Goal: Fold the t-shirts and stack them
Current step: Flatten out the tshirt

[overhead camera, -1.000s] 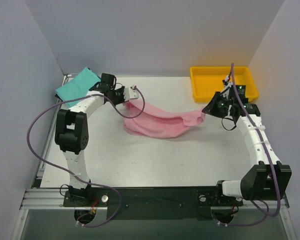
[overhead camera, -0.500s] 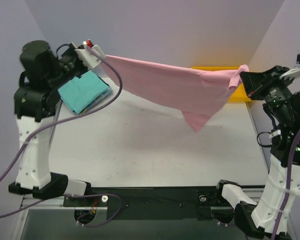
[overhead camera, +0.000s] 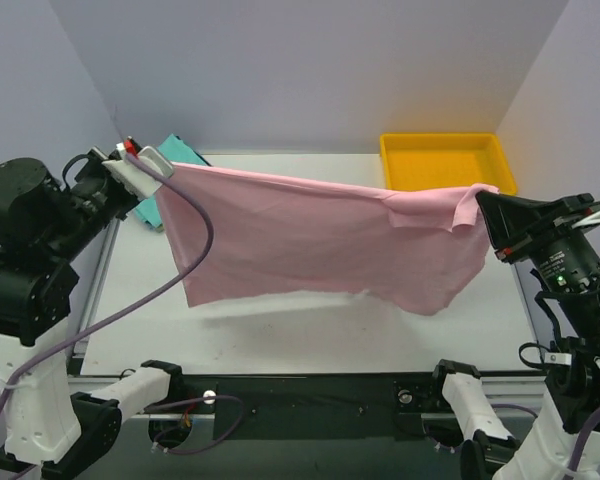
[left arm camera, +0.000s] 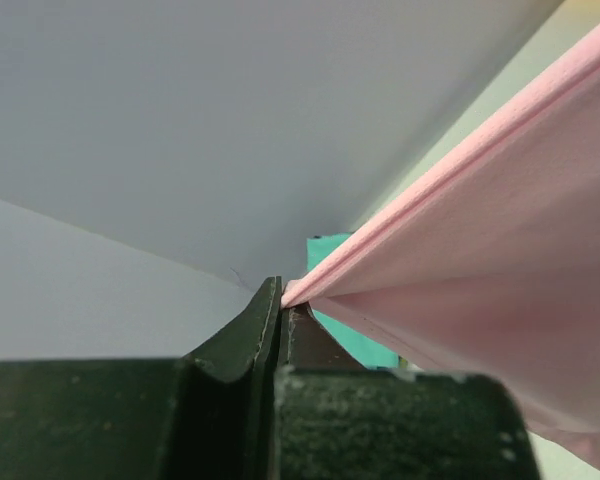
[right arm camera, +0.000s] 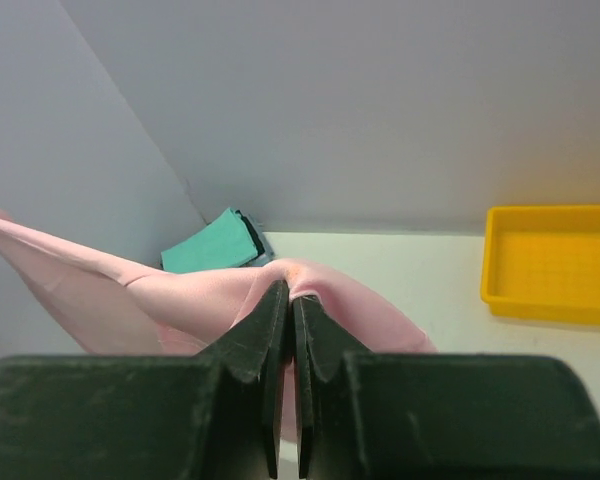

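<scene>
White table (overhead camera: 310,335) floors a grey-walled booth, the arm bases along its six o'clock edge; the job looks partway done, since one tee lies folded at the far corner while the light pink t-shirt (overhead camera: 320,235) is in the air, not yet laid flat, folded or stacked; nearest, the left gripper (overhead camera: 152,160) at ten o'clock has its fingers pressed together on the shirt's left end, the cloth pinched right at the tips in the left wrist view; the right gripper (overhead camera: 483,203) at three o'clock is likewise clamped on a bunched fold of the right end, pink cloth welling around its closed tips; between them the shirt hangs spread like a sheet, apparently clear of the surface, its lower corner drooping toward four o'clock; farther back at ten o'clock the teal-green t-shirt (overhead camera: 152,210) lies folded on the table, and the right wrist view shows a dark edge (right arm camera: 249,234) just beside it, perhaps the blue tee, too small to be sure; the yellow tray (overhead camera: 392,165) sits at one o'clock.
</scene>
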Action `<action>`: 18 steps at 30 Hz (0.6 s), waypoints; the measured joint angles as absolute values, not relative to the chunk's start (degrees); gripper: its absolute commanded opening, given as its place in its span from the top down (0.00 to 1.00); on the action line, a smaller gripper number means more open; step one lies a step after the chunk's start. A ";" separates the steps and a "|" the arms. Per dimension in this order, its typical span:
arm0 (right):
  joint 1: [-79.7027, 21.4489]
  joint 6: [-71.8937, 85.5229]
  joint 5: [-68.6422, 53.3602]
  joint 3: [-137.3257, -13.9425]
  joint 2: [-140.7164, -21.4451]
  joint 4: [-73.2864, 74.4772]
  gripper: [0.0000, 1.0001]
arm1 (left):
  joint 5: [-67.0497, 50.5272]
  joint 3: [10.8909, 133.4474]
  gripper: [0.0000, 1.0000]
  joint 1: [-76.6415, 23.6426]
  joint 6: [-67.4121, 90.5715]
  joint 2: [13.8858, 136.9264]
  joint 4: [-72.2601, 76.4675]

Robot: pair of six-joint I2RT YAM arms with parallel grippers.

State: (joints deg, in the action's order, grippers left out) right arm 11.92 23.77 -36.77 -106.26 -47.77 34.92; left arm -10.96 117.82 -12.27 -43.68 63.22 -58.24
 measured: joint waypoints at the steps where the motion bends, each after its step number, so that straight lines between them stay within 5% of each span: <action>1: 11.92 24.03 -37.06 -105.67 -47.70 34.94 1.00 | -10.44 116.42 1.00 -12.27 -43.62 63.55 -58.33; 7: 11.90 28.42 -39.07 -95.50 -50.52 29.93 1.00 | -8.21 109.16 1.00 -12.27 -44.01 68.29 -55.90; 11: 9.54 32.86 -39.13 -94.41 -62.92 22.76 1.00 | -7.57 109.40 1.00 -11.84 -44.62 77.10 -50.63; 18: 5.26 36.36 -38.41 -122.58 -96.55 18.92 1.00 | -5.37 126.85 1.00 -7.97 -44.14 99.29 -44.38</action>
